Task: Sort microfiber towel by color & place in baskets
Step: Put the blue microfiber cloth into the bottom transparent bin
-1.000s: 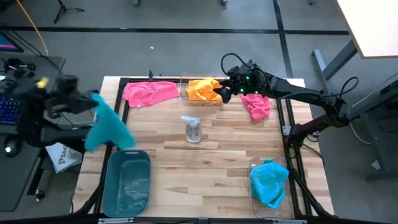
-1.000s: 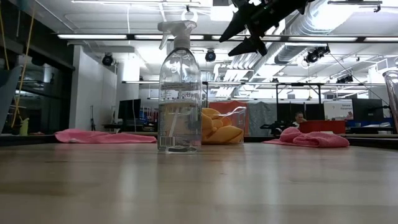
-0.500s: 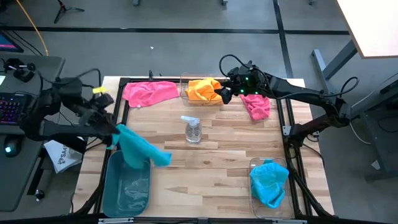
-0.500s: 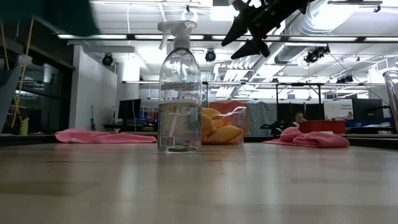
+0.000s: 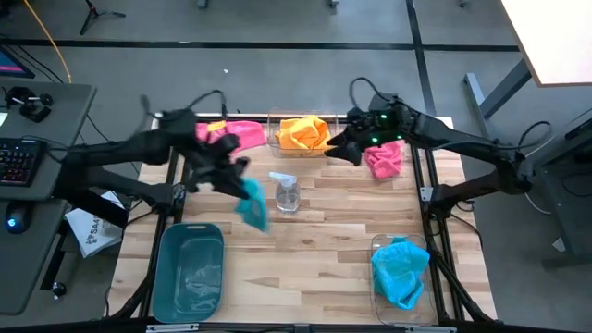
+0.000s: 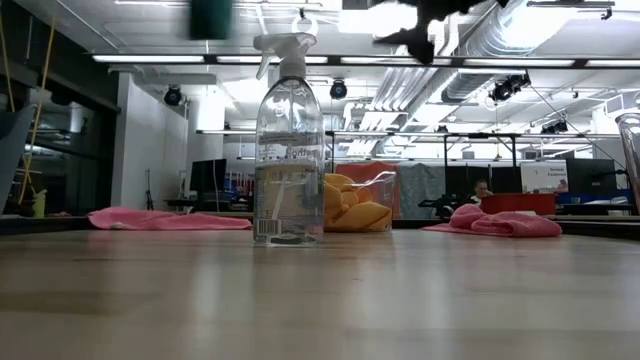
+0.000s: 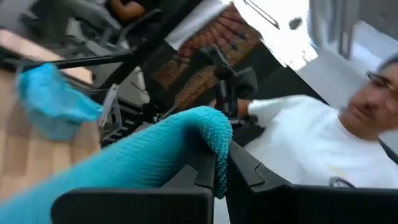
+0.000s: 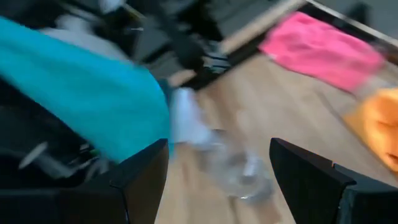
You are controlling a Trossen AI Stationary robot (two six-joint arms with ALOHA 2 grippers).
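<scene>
My left gripper (image 5: 237,178) is shut on a teal towel (image 5: 251,202) and hovers just left of the clear spray bottle (image 5: 288,192). In the low view the towel (image 6: 210,15) shows high above the table. My right gripper (image 5: 346,150) is open in the air between the clear basket of orange towels (image 5: 301,132) and a pink towel (image 5: 382,159). A second pink towel (image 5: 242,131) lies flat at the far left. The teal basket (image 5: 190,273) sits near left, and a clear basket (image 5: 375,248) holding a light-blue towel (image 5: 400,270) sits near right. My left gripper pinches a fold of the teal towel (image 7: 214,134) between its two fingers (image 7: 244,171). The cloth bulges over the fingertips. The towel is lifted clear of the table and hangs slack below the gripper (image 5: 252,211).
The spray bottle (image 6: 288,150) stands upright mid-table, close to the hanging towel. Bare wood lies between the bottle and the two near baskets. A black frame rail (image 5: 427,199) edges the table. A person in a white shirt (image 7: 311,137) shows beyond the table.
My left arm has swung fast from beyond the table's left edge, past the teal basket, toward the middle, carrying the teal towel beside the spray bottle. My right gripper has shifted a little toward the near right, away from the orange basket, and has stayed open.
</scene>
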